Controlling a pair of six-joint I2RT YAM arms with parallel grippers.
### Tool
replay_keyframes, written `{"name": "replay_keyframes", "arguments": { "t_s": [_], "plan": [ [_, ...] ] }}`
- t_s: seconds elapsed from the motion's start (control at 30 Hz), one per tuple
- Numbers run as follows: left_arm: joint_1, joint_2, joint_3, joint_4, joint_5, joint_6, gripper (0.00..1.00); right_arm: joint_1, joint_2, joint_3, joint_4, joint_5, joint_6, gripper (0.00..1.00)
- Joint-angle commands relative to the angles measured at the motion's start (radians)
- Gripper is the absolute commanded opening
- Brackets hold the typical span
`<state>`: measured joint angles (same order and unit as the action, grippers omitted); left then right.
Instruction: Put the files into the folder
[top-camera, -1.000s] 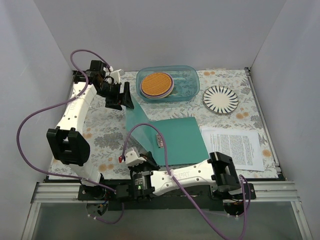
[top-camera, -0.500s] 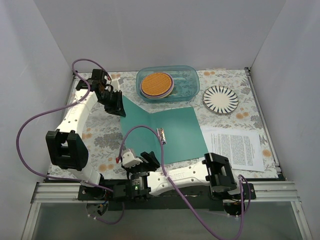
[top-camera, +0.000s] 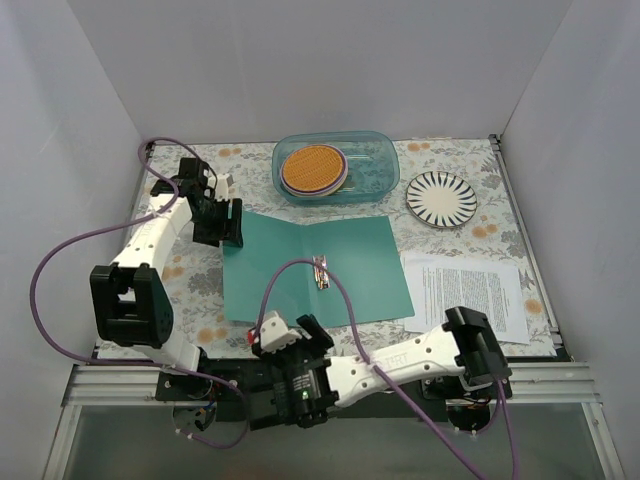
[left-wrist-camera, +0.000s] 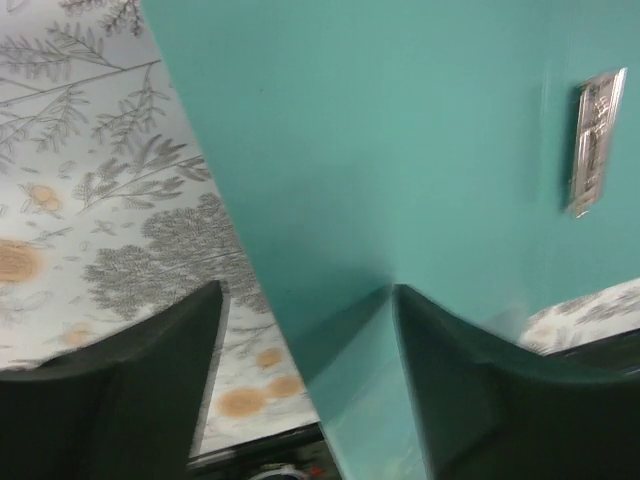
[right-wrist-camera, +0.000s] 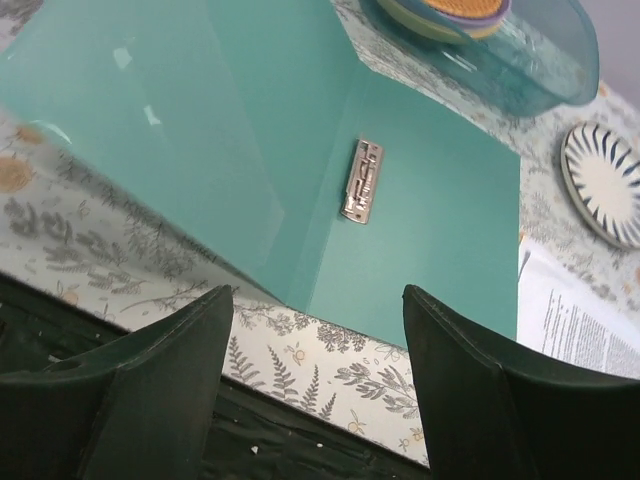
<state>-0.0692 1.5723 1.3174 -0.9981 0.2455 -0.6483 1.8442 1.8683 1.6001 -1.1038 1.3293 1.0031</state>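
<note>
One folder (top-camera: 360, 255), open, its left cover still raised, with one silver clip (top-camera: 320, 270) on its spine. Just right of the folder is one pile of files (top-camera: 470, 295); the number of sheets cannot be told. Beyond the folder's far edge is one clear blue container (top-camera: 375, 165) holding one stack of plates (top-camera: 313, 170), orange on top, their number unclear. Beyond the folder's far right corner is one striped plate (top-camera: 441, 198). There are two grippers: the left gripper (left-wrist-camera: 305, 288) at the folder's left cover and the right gripper (right-wrist-camera: 318, 290) off its near edge. There are two purple cables (top-camera: 300, 262), one looping over the folder and one to its left.
</note>
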Motion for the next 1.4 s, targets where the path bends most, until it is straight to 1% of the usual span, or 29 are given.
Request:
{"name": "replay_keyframes", "arguments": {
  "t_s": [0.0, 0.03, 0.07, 0.1, 0.13, 0.17, 0.2, 0.23, 0.27, 0.3, 0.33, 0.4, 0.47, 0.5, 0.57, 0.6, 0.63, 0.67, 0.7, 0.73, 0.77, 0.8, 0.97, 1.07, 1.13, 1.2, 1.23, 1.27, 1.37],
  "plan": [
    [0.011, -0.118, -0.021, 0.039, -0.096, 0.024, 0.98, -0.131, -0.130, -0.057, -0.087, -0.047, 0.181, 0.77],
    [0.012, -0.130, -0.023, 0.042, -0.129, 0.022, 0.98, -0.179, -0.153, -0.087, -0.058, -0.070, 0.167, 0.77],
    [0.014, -0.142, -0.014, 0.045, -0.141, 0.024, 0.98, -0.204, -0.206, -0.119, 0.034, -0.117, 0.145, 0.77],
    [0.019, -0.150, -0.004, 0.042, -0.150, 0.041, 0.98, -0.229, -0.237, -0.197, 0.085, -0.145, 0.088, 0.77],
    [0.020, -0.162, 0.006, 0.042, -0.159, 0.047, 0.98, -0.282, -0.270, -0.238, 0.135, -0.174, 0.066, 0.77],
    [0.025, -0.163, 0.040, 0.039, -0.176, 0.055, 0.98, -0.310, -0.331, -0.277, 0.222, -0.233, 0.052, 0.77],
    [0.040, -0.161, 0.055, 0.029, -0.179, 0.067, 0.98, -0.339, -0.359, -0.357, 0.254, -0.270, 0.036, 0.77],
    [0.046, -0.156, 0.077, 0.023, -0.181, 0.075, 0.98, -0.405, -0.383, -0.389, 0.277, -0.309, 0.035, 0.77],
    [0.052, -0.152, 0.095, 0.019, -0.195, 0.079, 0.98, -0.436, -0.424, -0.426, 0.297, -0.367, 0.043, 0.77],
    [0.061, -0.150, 0.130, 0.015, -0.198, 0.084, 0.98, -0.466, -0.443, -0.478, 0.297, -0.390, 0.055, 0.77],
    [0.062, -0.152, 0.147, 0.012, -0.199, 0.090, 0.98, -0.521, -0.458, -0.508, 0.303, -0.412, 0.052, 0.77],
    [0.062, -0.147, 0.199, -0.003, -0.161, 0.091, 0.98, -0.569, -0.492, -0.549, 0.315, -0.459, 0.049, 0.77],
    [0.062, -0.124, 0.239, -0.051, -0.079, 0.079, 0.98, -0.620, -0.518, -0.601, 0.350, -0.488, 0.020, 0.77],
    [0.054, -0.111, 0.267, -0.069, 0.039, 0.076, 0.98, -0.652, -0.524, -0.618, 0.364, -0.502, 0.009, 0.77],
    [0.017, -0.097, 0.266, -0.105, 0.142, 0.078, 0.98, -0.689, -0.532, -0.658, 0.390, -0.536, -0.011, 0.78],
    [-0.050, -0.104, 0.253, -0.108, 0.281, 0.094, 0.98, -0.718, -0.535, -0.670, 0.398, -0.547, -0.012, 0.78],
    [-0.090, -0.116, 0.177, -0.099, 0.337, 0.123, 0.98, -0.732, -0.546, -0.683, 0.409, -0.556, -0.018, 0.78],
    [-0.133, -0.142, 0.127, -0.009, 0.350, 0.112, 0.98, -0.740, -0.557, -0.707, 0.429, -0.564, -0.027, 0.78],
    [-0.226, -0.171, 0.071, 0.039, 0.301, 0.092, 0.98, -0.758, -0.566, -0.718, 0.441, -0.568, -0.037, 0.78],
    [-0.271, -0.170, 0.009, 0.074, 0.269, 0.081, 0.98, -0.770, -0.584, -0.729, 0.447, -0.573, -0.041, 0.78],
    [-0.309, -0.160, -0.013, 0.116, 0.243, 0.053, 0.98, -0.783, -0.595, -0.742, 0.458, -0.581, -0.049, 0.78],
    [-0.360, -0.117, -0.026, 0.128, 0.226, 0.039, 0.98, -0.806, -0.607, -0.755, 0.467, -0.582, -0.057, 0.78],
    [-0.440, -0.015, -0.040, 0.225, 0.161, -0.027, 0.98, -0.866, -0.705, -0.804, 0.504, -0.621, -0.075, 0.78],
    [-0.487, 0.018, -0.050, 0.265, 0.169, -0.034, 0.98, -0.870, -0.748, -0.816, 0.487, -0.622, -0.070, 0.78],
    [-0.540, 0.064, -0.052, 0.277, 0.118, -0.050, 0.98, -0.872, -0.780, -0.819, 0.463, -0.625, -0.057, 0.78],
    [-0.587, 0.109, -0.041, 0.280, 0.034, -0.076, 0.98, -0.870, -0.805, -0.819, 0.450, -0.628, -0.054, 0.78],
    [-0.592, 0.127, -0.041, 0.283, 0.019, -0.115, 0.98, -0.870, -0.836, -0.821, 0.447, -0.630, -0.054, 0.79],
    [-0.596, 0.170, -0.034, 0.285, 0.009, -0.134, 0.98, -0.870, -0.853, -0.821, 0.440, -0.631, -0.052, 0.79],
    [-0.604, 0.227, -0.021, 0.302, -0.017, -0.186, 0.98, -0.872, -0.920, -0.827, 0.418, -0.619, -0.040, 0.79]
  ]
}}
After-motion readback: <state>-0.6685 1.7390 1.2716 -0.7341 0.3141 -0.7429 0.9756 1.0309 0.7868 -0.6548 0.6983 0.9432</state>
